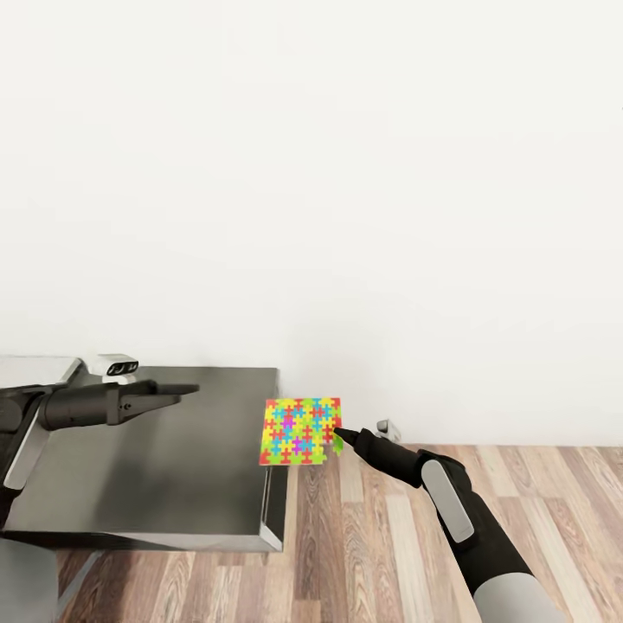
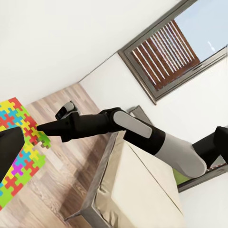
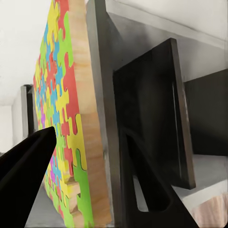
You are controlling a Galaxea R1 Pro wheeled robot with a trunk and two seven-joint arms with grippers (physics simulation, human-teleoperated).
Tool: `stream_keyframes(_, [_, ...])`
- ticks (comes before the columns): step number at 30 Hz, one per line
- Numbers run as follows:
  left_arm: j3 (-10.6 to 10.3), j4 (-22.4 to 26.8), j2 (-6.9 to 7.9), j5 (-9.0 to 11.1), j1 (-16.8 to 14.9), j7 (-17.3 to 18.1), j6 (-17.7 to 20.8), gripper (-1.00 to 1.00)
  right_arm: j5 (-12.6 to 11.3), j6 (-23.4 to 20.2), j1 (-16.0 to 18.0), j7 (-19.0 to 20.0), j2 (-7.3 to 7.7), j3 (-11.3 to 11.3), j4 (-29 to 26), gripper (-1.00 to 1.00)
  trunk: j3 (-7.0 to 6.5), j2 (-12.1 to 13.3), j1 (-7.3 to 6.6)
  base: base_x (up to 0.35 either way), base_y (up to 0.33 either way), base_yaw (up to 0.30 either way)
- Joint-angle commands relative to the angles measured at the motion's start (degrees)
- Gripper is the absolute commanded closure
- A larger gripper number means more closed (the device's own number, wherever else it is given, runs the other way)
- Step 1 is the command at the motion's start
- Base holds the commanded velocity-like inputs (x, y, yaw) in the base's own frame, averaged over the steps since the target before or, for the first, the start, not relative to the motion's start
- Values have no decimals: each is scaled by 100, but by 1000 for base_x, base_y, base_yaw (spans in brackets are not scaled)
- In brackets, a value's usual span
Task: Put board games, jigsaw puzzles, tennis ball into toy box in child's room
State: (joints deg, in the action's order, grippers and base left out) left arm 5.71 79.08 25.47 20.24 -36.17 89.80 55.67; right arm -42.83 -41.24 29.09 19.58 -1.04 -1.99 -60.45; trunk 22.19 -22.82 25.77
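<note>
A: Start at the right gripper [image 1: 340, 435]. What is it doing?

B: Its fingers are clamped on the puzzle [image 1: 299, 431], pinching the edge at about four o'clock on the board. In the right wrist view one dark finger [image 3: 26, 175] lies on the coloured face and the other finger [image 3: 152, 199] is behind the wooden back.

A: And where is the puzzle itself?

B: Held in the air, tilted, partly over the right edge of the table [image 1: 173, 484] and partly over the floor [image 1: 389, 536]. From the head view it sits at roughly six o'clock of centre.

A: The left gripper [image 1: 186, 391]?

B: Stretched out over the table at about eight o'clock, fingers wide open as far as I can judge, carrying nothing.

A: How should this carry go?

B: My judgement: it's an edge pinch on a flat slab, so the board can swing or slip. Move slowly, keep the wrist steady, and avoid knocking the board on the table edge. I can't see the toy box here, so the base or head probably has to turn first. Bring the puzzle over the box, lower it, then let go, rather than dropping it from high.
</note>
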Motion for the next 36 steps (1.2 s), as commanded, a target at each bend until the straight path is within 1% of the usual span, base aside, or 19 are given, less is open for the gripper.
stream_keyframes(1, [0, 2, -14, -3, -4, 20, 60, -100, 4, -21, 2, 45, -1, 6, -1, 100, 0, -10, 1, -207, -216, 0])
stream_keyframes(7, [0, 4, -47, -6, -4, 20, 59, -100, 10, -16, 0, 240, -1, 6, 4, 100, -57, -10, 1, -152, -250, 0])
stream_keyframes(11, [2, 5, -50, -5, -4, 20, 58, -100, 11, -17, -5, 267, 5, 11, 6, 100, -91, -10, 1, -25, -289, 0])
stream_keyframes(16, [2, 4, -51, -3, -4, 20, 58, -100, 11, -20, -9, 274, 6, 14, 5, 100, -100, -10, 1, -4, -269, 0])
stream_keyframes(27, [9, 3, -51, -3, -4, 20, 58, -100, 13, 0, -12, 274, -1, 14, 0, 100, -111, -10, 1, -6, -25, 0])
stream_keyframes(36, [9, 4, -51, -3, -4, 20, 58, -100, 17, 7, -17, 275, -4, 14, 3, 100, -189, -10, 1, -177, -16, 0])
